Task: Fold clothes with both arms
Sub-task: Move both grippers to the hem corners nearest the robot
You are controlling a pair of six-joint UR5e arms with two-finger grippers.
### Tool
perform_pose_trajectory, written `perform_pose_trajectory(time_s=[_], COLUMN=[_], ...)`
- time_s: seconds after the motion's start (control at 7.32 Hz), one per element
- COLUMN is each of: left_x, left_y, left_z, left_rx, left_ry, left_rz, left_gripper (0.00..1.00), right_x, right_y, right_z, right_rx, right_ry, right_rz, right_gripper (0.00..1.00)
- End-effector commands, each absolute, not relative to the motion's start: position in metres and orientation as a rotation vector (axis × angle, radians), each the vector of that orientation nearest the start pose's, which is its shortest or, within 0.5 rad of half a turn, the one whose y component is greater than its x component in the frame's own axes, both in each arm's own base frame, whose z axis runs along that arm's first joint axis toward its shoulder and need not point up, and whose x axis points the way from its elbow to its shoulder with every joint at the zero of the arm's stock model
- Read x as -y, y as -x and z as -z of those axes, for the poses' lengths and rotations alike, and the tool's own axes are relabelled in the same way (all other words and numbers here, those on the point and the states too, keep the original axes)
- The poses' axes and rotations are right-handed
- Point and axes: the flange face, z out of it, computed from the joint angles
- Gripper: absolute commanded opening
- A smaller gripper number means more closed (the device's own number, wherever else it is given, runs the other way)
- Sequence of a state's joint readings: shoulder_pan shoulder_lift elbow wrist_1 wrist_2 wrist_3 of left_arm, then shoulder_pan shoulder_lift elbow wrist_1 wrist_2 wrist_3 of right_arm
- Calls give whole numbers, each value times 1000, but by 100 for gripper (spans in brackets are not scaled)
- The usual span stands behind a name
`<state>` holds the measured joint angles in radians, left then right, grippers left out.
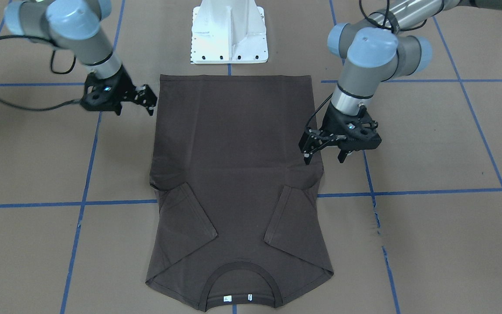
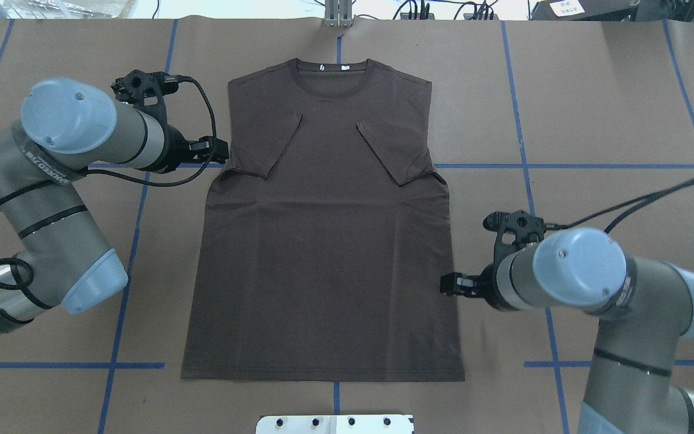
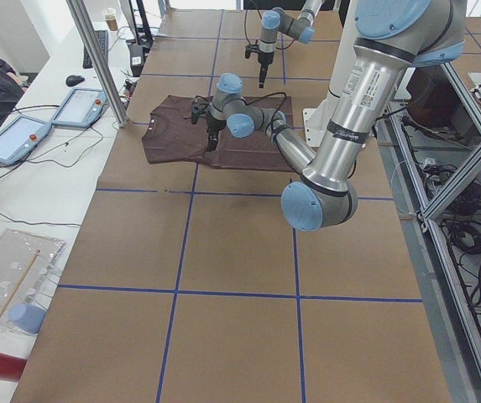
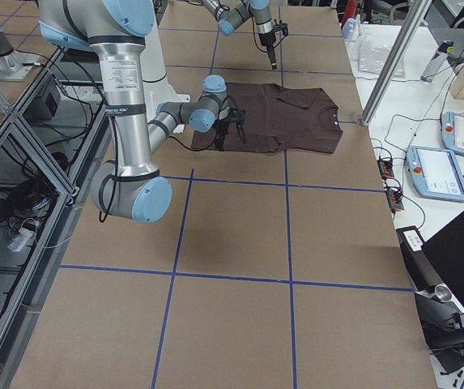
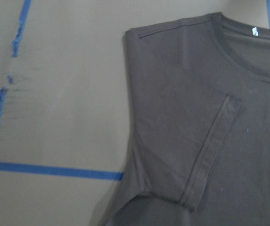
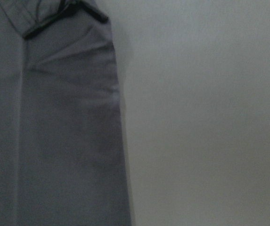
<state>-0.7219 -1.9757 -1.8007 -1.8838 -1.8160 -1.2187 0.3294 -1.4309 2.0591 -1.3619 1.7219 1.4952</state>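
**Obs:** T-shirt [image 2: 323, 241] lies flat on the table [image 2: 594, 120], centre of overhead view. Collar [image 2: 335, 90] at top, hem [image 2: 323, 377] at bottom. Both sleeves [image 2: 278, 144] tucked inward onto the body.

**L gripper** [image 1: 323, 159]: fingers spread wide, holding nothing. At the shirt's side edge by the armpit, mid-right in front view. Contact w/ cloth: none.

**R gripper** [image 1: 134, 110]: also spread, empty. Just off the opposite edge but nearer the hem, upper left in front view.

Wrist cams show cloth + table only, no fingers.

**Risks (est.):**
- Grippers sit at unequal levels along the shirt, so pinching from these spots prob. gives a skewed fold.
- Fabric is thin and flat on the table. A pinch may take the top layer only, or close on nothing.
- Lifting the L side so near a tucked sleeve could flip it open.
- Puckers [image 1: 303, 174] by that armpit may get pressed into creases.
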Motion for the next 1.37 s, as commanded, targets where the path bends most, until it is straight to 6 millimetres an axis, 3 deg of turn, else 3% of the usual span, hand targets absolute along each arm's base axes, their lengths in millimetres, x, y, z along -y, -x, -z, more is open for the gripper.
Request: perform_pose_trajectory(time_s=[0.0,0.68,0.96,1.09,1.23], left_x=[486,486,487,487,487], left_y=[-387,-386,-385,-385,-385], left_z=[-301,-300,-300,-300,-300], left_rx=[-924,-925,-926,-926,-926], left_ry=[-286,-286,-289,-289,-289], left_rz=[225,226,228,228,228], left_gripper=[100,100,100,100,100], right_x=[206,184,183,182,182], right_y=[477,494,495,497,498], right_z=[-347,-364,-363,-364,-360], right_rx=[841,799,802,800,806], right_ry=[-38,-6,-4,-2,-2], right_rz=[-190,-151,-149,-145,-145], right_gripper=[100,98,89,72,46])
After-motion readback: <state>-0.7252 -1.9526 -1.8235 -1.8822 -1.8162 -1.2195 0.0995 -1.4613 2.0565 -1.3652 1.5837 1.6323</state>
